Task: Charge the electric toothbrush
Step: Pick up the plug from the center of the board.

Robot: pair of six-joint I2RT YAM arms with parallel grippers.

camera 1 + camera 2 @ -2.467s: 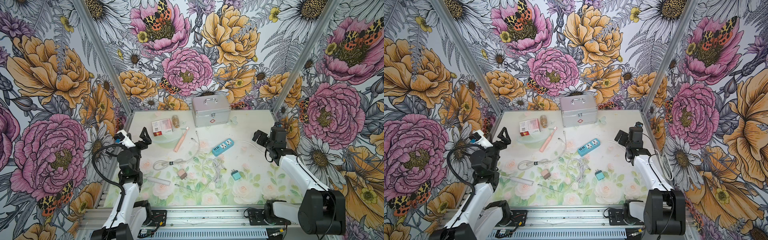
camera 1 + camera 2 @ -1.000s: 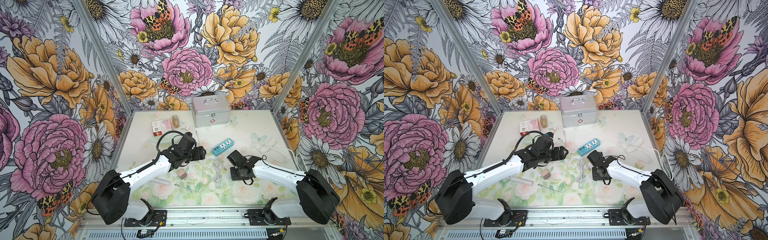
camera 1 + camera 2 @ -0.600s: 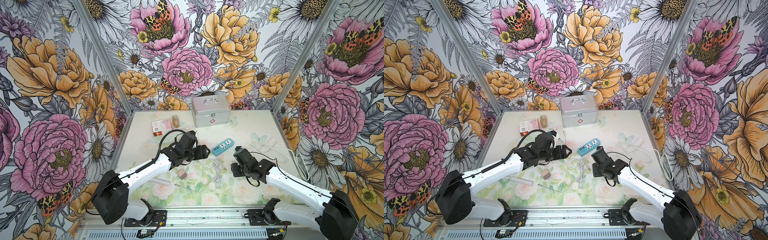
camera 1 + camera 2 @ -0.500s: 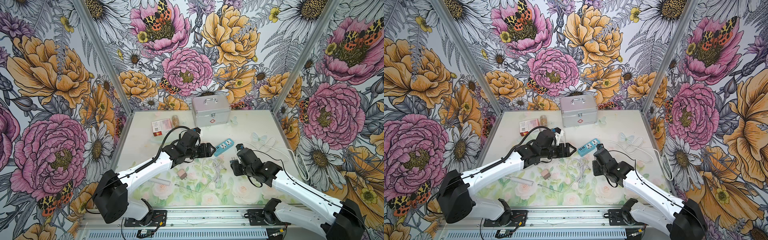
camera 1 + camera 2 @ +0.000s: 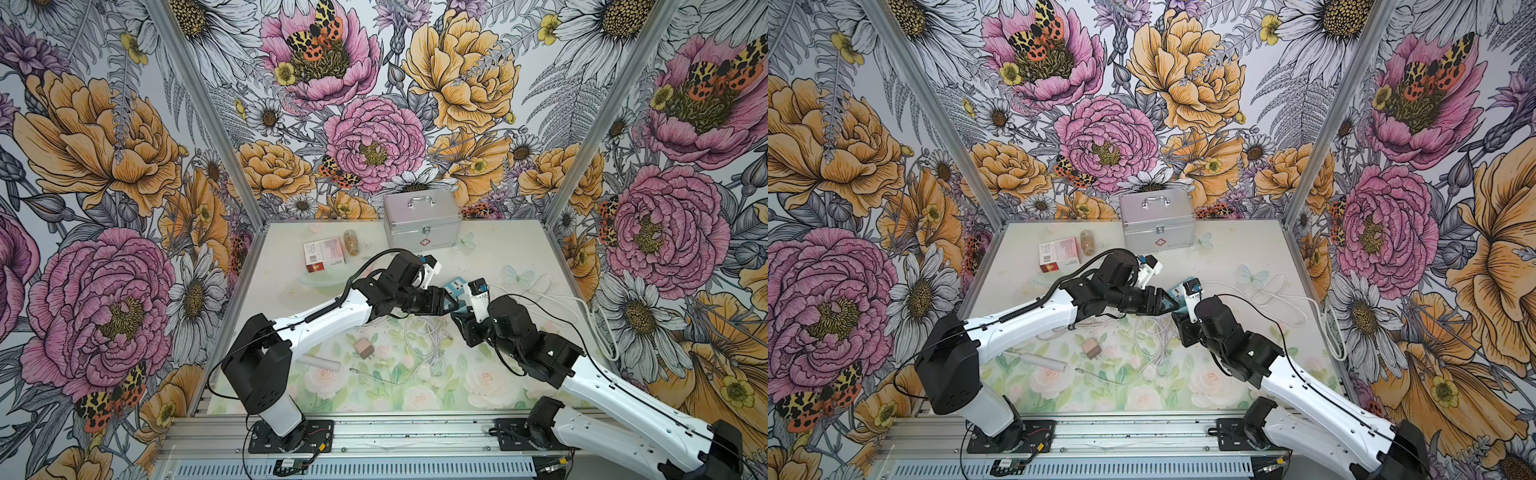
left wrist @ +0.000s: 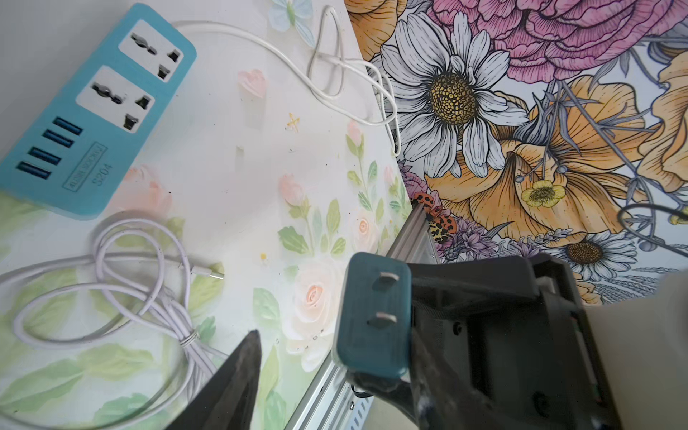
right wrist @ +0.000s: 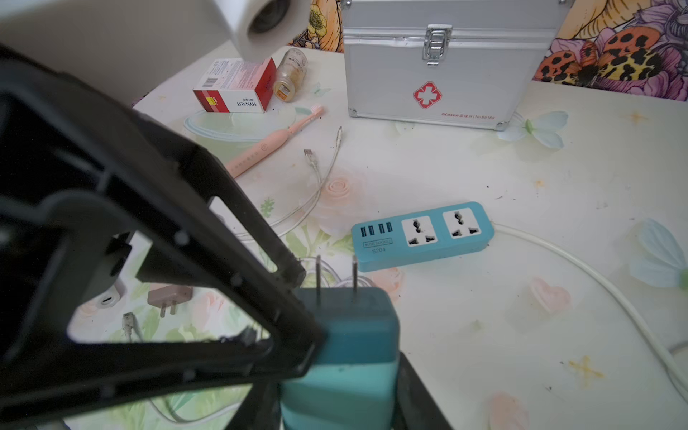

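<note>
The pink electric toothbrush (image 7: 268, 145) lies on the table near the red and white box; the left arm hides it in both top views. My right gripper (image 7: 338, 402) is shut on a teal charger adapter (image 7: 353, 335), prongs pointing away from it, held above the table. My left gripper (image 6: 305, 357) meets it from the side and is open: one finger (image 7: 309, 335) rests against the adapter (image 6: 372, 316), the other finger (image 6: 238, 376) stands apart. The two grippers meet mid-table in both top views, left (image 5: 451, 303) and right (image 5: 1179, 322).
A teal power strip (image 7: 420, 236) with a white cord lies just beyond the grippers. Loose white cables (image 6: 111, 283), a brown plug (image 5: 365, 348) and a white cylinder (image 5: 320, 362) lie in front. At the back stand a silver first-aid case (image 5: 422, 226), box (image 5: 324, 255) and bottle (image 5: 351, 245).
The right arm has lifted the teal adapter off the table and carried it back towards the power strip. The left gripper swung right to meet it, and its jaws have narrowed.
</note>
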